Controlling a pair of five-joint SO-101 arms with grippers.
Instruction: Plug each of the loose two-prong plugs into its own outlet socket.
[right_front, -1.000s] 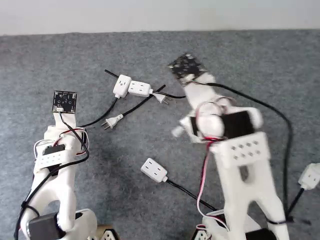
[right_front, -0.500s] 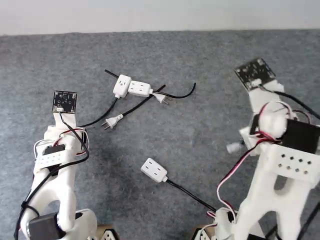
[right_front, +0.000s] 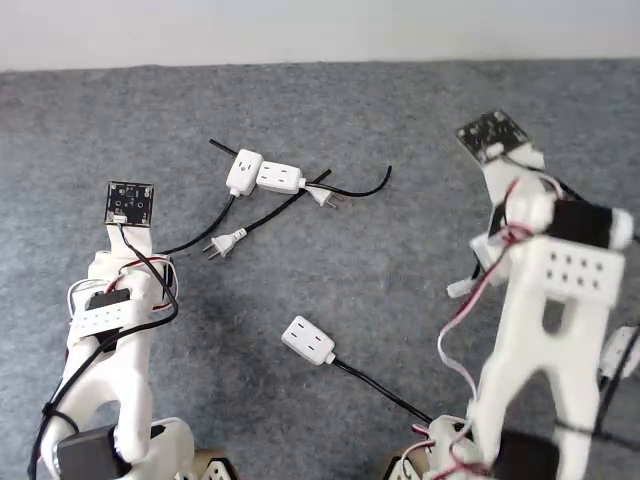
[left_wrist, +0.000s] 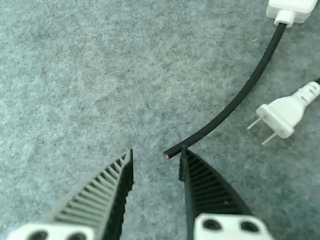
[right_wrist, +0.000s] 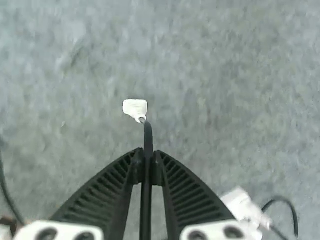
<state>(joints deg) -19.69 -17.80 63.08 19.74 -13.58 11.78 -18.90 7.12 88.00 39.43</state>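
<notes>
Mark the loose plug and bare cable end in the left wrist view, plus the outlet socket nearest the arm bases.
loose plug (left_wrist: 281, 116): left wrist view, white body.
bare cable end (left_wrist: 171, 152): left wrist view, cut tip.
outlet socket (right_front: 308, 340): high view, top face.

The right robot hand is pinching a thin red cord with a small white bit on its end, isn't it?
Not quite: the cord is black, not red. The right wrist view shows the right hand shut on a thin black cord with a small white bit on its end.
</notes>
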